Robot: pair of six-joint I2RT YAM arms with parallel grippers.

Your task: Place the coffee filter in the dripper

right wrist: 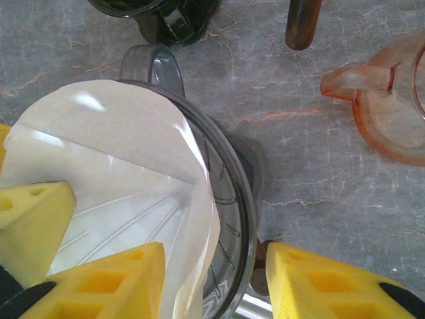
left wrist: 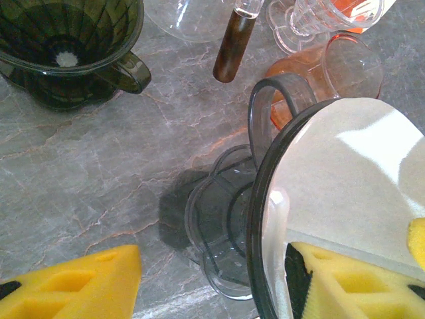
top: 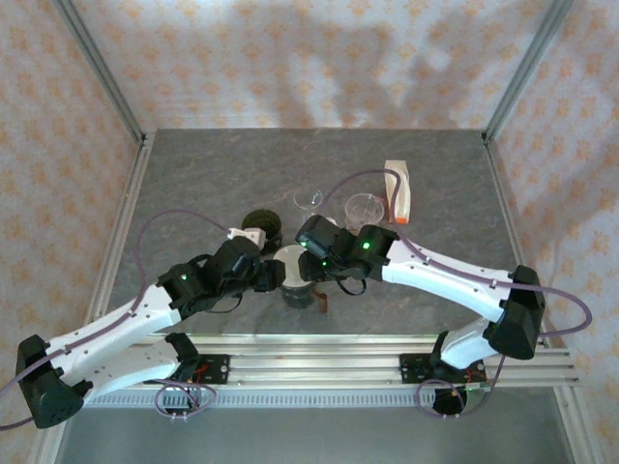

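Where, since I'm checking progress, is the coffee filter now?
In the right wrist view the coffee filter lies inside the clear dripper, the pink jug to its right; from above, front centre of the table.

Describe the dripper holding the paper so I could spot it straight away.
Start at the middle of the grey marbled table, toward its near edge. There sits a clear smoky dripper with a loop handle. Unlike the dark green dripper beside it, this one is lined with a white paper filter.
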